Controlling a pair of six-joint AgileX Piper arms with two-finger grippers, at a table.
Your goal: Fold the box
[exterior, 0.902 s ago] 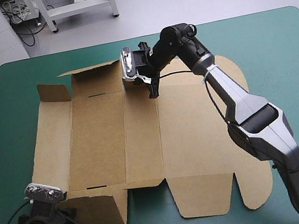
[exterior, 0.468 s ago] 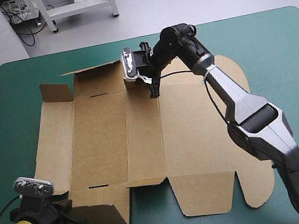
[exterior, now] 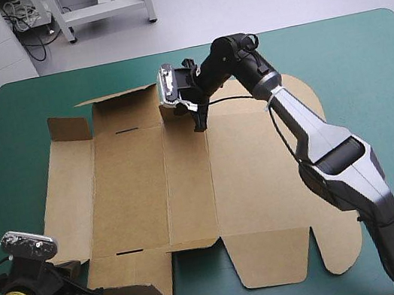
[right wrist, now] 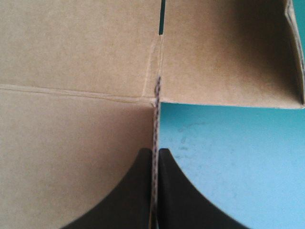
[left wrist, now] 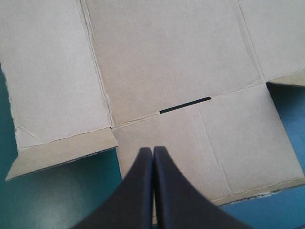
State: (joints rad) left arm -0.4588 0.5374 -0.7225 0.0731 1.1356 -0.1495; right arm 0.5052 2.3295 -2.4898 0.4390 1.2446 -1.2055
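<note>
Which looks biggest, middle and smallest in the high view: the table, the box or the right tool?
1. The table.
2. The box.
3. The right tool, smallest, pinching the box's far edge.

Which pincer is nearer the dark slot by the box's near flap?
Left. The left pincer hovers over the near flap just short of the slot; the right pincer holds the box's far edge.

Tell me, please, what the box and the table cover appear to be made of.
The box: likely corrugated cardboard, matte brown; its cut edge, pinched in the right gripper, shows fluting, and its creases look crisp. The cover: a smooth teal-green sheet, perhaps vinyl or rubber; faint scuffs show, no weave visible.
</note>
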